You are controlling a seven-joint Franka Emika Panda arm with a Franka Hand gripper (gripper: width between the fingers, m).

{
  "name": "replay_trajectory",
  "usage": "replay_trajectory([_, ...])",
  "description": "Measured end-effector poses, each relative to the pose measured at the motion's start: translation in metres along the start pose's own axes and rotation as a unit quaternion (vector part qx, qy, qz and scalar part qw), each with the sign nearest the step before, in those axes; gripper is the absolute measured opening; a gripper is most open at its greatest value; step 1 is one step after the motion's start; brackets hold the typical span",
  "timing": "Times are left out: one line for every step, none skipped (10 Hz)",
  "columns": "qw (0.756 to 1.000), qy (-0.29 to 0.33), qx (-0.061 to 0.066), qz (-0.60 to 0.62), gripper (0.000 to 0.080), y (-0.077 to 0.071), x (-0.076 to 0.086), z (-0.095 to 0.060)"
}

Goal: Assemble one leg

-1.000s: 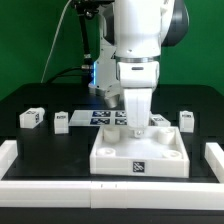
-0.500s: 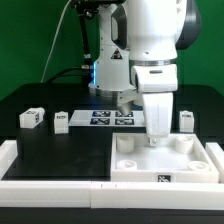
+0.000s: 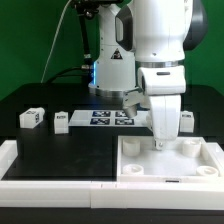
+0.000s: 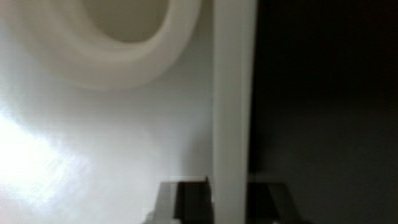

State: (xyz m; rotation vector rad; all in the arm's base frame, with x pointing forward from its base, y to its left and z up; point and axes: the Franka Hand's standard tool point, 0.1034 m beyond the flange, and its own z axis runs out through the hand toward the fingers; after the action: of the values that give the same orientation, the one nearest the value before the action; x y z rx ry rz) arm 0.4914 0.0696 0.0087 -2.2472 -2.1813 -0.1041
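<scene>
Three small white legs with black-and-white tags stand on the black table: two at the exterior view's left [image 3: 33, 117] [image 3: 61, 121] and one at its right [image 3: 186, 120]. The large white square panel [image 3: 146, 172] with corner sockets lies at the front right. My gripper [image 3: 160, 141] reaches straight down onto the panel's far rim and is shut on it. In the wrist view the rim [image 4: 231, 110] runs between my two dark fingers [image 4: 183, 200], with a round socket [image 4: 125, 30] beside it. No leg is in my gripper.
The marker board [image 3: 108, 118] lies behind the panel near the arm's base. A white raised border [image 3: 50, 184] runs along the table's front and sides. The panel sits against the border's front right corner.
My gripper has slid the white panel from the middle toward the exterior view's right, up to the front right corner. The legs have not moved.
</scene>
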Motion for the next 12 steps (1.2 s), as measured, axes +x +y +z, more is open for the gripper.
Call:
replay_trajectory([1.000, 0.000, 0.000, 0.000, 0.0055, 0.000, 0.000, 0.000])
replay_trajectory([1.000, 0.000, 0.000, 0.000, 0.0059, 0.000, 0.000, 0.000])
replay_trajectory([1.000, 0.000, 0.000, 0.001, 0.0059, 0.000, -0.001, 0.000])
replay_trajectory([1.000, 0.000, 0.000, 0.001, 0.0276, 0.000, -0.001, 0.000])
replay_trajectory([1.000, 0.000, 0.000, 0.001, 0.0276, 0.000, -0.001, 0.000])
replay_trajectory([1.000, 0.000, 0.000, 0.001, 0.0453, 0.000, -0.001, 0.000])
replay_trajectory([1.000, 0.000, 0.000, 0.001, 0.0601, 0.000, -0.001, 0.000])
replay_trajectory([1.000, 0.000, 0.000, 0.001, 0.0636, 0.000, -0.001, 0.000])
replay_trajectory([1.000, 0.000, 0.000, 0.002, 0.0636, 0.000, -0.002, 0.000])
replay_trajectory([1.000, 0.000, 0.000, 0.002, 0.0647, 0.000, -0.002, 0.000])
replay_trajectory([1.000, 0.000, -0.001, 0.005, 0.0647, 0.000, -0.002, -0.001])
replay_trajectory([0.999, 0.001, -0.011, 0.037, 0.0649, -0.006, -0.002, -0.011])
